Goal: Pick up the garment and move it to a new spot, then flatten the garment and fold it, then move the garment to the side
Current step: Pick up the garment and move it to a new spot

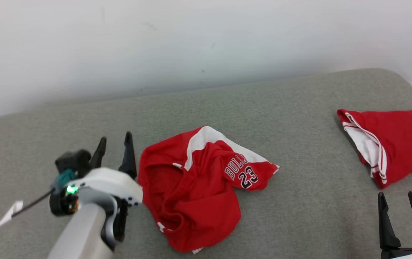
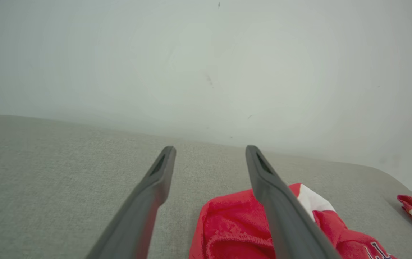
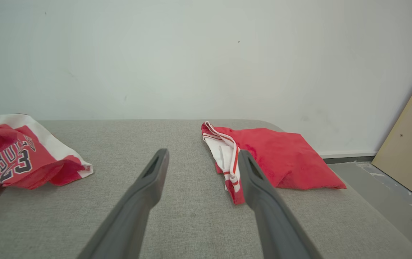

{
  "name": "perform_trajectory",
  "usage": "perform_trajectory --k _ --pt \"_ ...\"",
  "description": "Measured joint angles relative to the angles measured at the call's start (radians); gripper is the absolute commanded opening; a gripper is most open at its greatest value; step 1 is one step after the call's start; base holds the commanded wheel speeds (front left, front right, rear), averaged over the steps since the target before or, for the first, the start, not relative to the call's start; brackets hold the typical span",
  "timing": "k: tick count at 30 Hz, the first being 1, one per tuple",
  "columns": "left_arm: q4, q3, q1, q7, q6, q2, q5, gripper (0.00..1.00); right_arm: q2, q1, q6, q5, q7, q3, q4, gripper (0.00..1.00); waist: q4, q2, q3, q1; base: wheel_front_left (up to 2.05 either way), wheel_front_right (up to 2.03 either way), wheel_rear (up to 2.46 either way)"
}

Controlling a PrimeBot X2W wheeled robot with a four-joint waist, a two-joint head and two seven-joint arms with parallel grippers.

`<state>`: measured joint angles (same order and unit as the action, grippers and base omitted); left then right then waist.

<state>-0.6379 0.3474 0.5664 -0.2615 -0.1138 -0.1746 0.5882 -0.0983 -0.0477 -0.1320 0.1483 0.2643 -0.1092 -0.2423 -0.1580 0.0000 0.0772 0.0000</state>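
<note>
1. The garment (image 1: 195, 187) lies midway along the padded bench (image 1: 299, 108), with the wall (image 1: 191, 43) behind.
2. My left gripper (image 1: 115, 138) hangs just beside the garment, on its left.
3. The other garment (image 1: 400, 144) lies well apart, at the bench's right end.
4. My right gripper (image 1: 396, 196) is before that one, nearer me.
5. A board (image 3: 411, 144) stands right of the bench.

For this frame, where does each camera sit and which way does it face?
Head: on the head, looking down at the grey cushion; left forearm and both open jaws show.
Left wrist: along left jaws toward the wall, crumpled jersey at their right.
Right wrist: along right jaws toward the folded garment.
Shared: all see both garments.
</note>
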Motion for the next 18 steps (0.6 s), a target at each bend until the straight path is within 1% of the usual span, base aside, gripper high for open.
perform_trajectory --k 4,6,11,15,18 --pt "0.139 -0.051 -0.127 -0.001 -0.029 0.007 -0.034 1.00 -0.002 0.013 0.000 -0.018 0.000 -0.007 0.010 1.00 0.026 0.0000 -0.014 0.0000 0.00 0.00 0.00" --pt "0.189 -0.069 -0.194 -0.001 -0.039 0.018 -0.042 1.00 -0.003 0.017 0.000 -0.023 0.000 -0.010 0.012 1.00 0.038 0.0000 -0.019 0.0000 0.00 0.00 0.00" --pt "0.306 -0.117 -0.336 -0.002 -0.062 0.027 -0.105 1.00 -0.002 0.032 0.000 -0.025 0.000 -0.017 0.014 1.00 0.068 0.0000 -0.033 0.0000 0.00 0.00 0.00" --pt "0.379 -0.160 -0.444 -0.002 -0.069 0.042 -0.156 1.00 0.000 0.046 0.000 -0.026 0.000 -0.023 0.010 1.00 0.088 0.0000 -0.052 0.0000 0.00 0.00 0.00" --pt "0.411 -0.184 -0.507 -0.002 -0.055 0.054 -0.193 1.00 0.002 0.054 0.000 -0.026 0.000 -0.024 0.004 1.00 0.106 0.0000 -0.064 0.0000 0.00 0.00 0.00"
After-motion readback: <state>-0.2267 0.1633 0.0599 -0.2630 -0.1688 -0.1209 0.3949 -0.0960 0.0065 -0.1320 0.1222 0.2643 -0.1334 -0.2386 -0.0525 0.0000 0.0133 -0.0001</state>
